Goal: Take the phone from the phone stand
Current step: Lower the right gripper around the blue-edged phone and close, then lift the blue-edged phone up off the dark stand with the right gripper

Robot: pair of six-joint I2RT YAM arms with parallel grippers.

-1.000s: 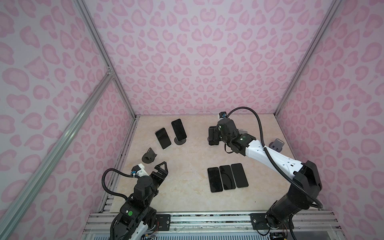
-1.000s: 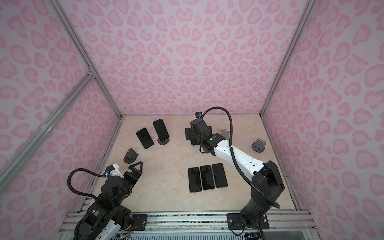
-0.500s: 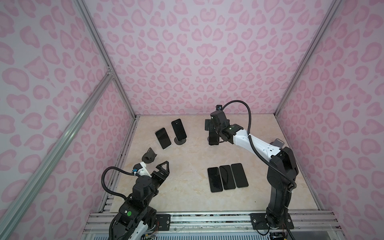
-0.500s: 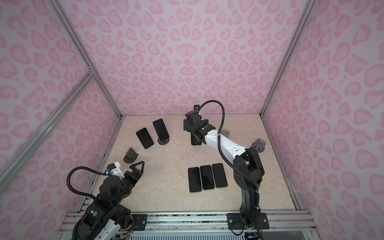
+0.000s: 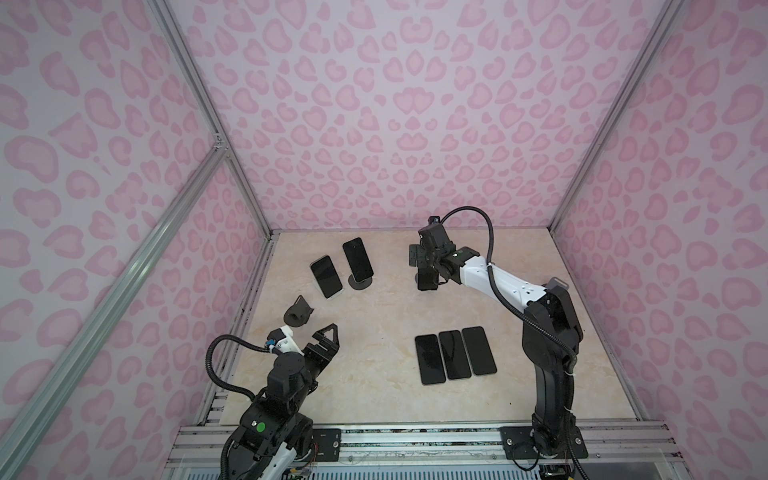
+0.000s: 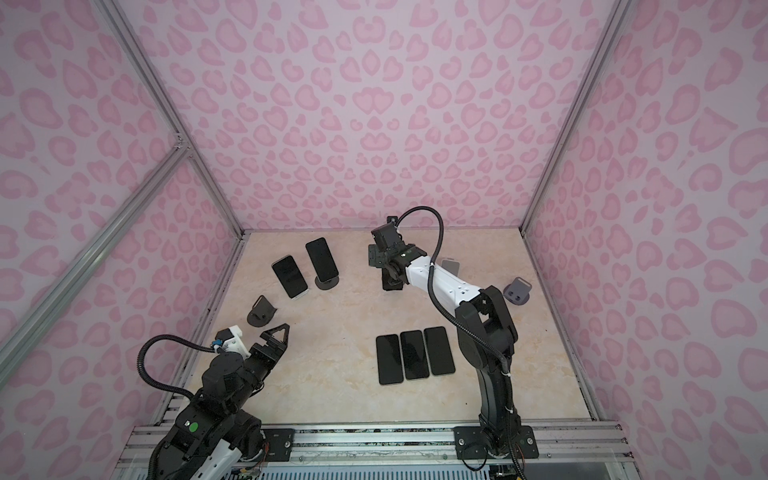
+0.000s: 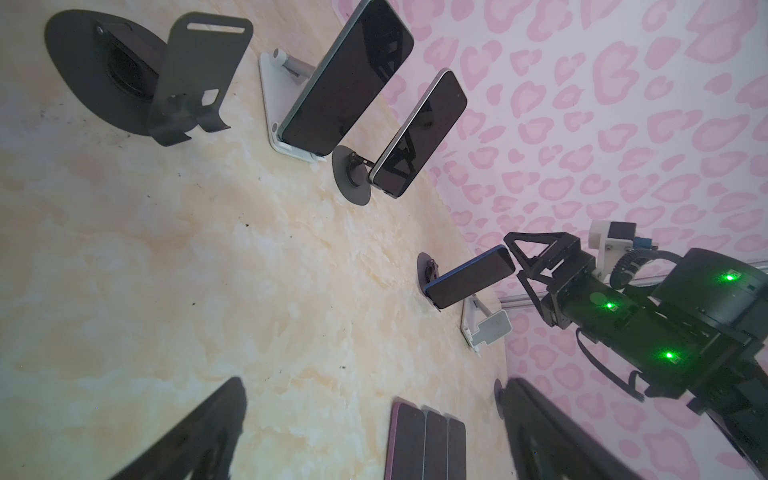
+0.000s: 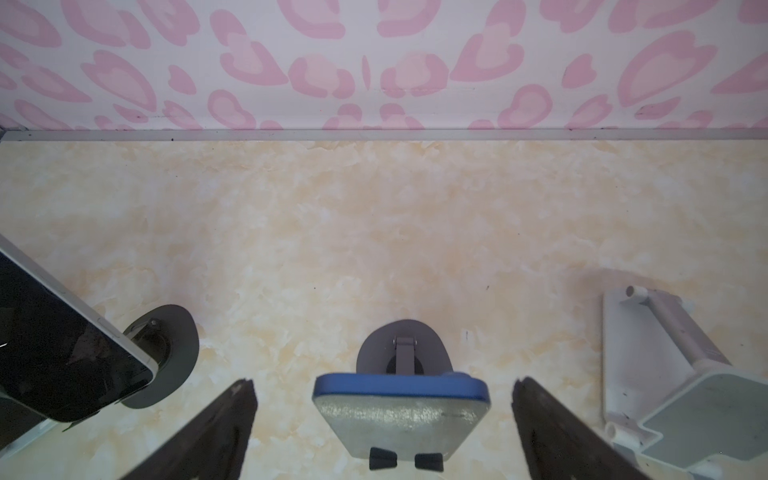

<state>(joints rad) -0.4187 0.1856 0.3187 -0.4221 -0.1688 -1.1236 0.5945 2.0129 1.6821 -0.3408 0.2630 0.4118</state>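
Right wrist view is showing the right gripper (image 8: 384, 381) hanging over the phone (image 8: 401, 409), which is sitting tilted on its stand (image 8: 374, 349) near the back wall. Its fingers (image 8: 232, 415) are standing wide apart, one on either side of the phone's top edge, touching nothing. The left gripper (image 7: 374, 382) is hovering at the front left, jaws likewise spread wide and gripping nothing. Three flat phones (image 5: 455, 355) are lying side by side on the table (image 5: 374, 316).
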